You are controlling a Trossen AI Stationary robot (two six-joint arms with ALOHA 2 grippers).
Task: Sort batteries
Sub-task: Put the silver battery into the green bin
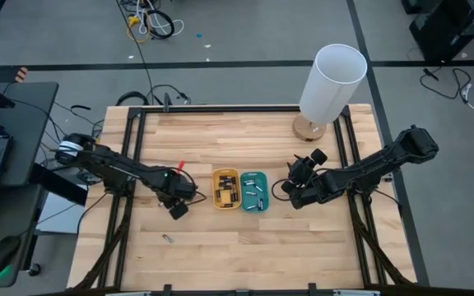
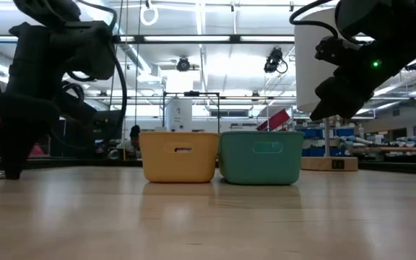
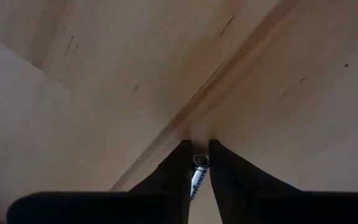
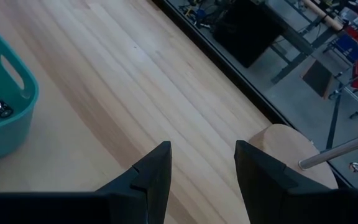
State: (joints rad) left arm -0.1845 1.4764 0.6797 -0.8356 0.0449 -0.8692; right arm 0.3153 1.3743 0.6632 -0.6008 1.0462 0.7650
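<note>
Two hands: left hand [image 3: 199,163] pinches a battery [image 3: 198,168] at the table [image 1: 245,255]; right hand [image 4: 202,163] hovers wide beside the teal tray [image 1: 254,191].

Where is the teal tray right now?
In the high view the teal tray sits mid-table, right beside the yellow tray, between the two arms, nearer the right gripper.

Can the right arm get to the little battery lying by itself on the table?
Probably not easily. The loose battery lies on the left side, beyond the yellow tray and teal tray. The right gripper hangs empty, right of both trays.
</note>
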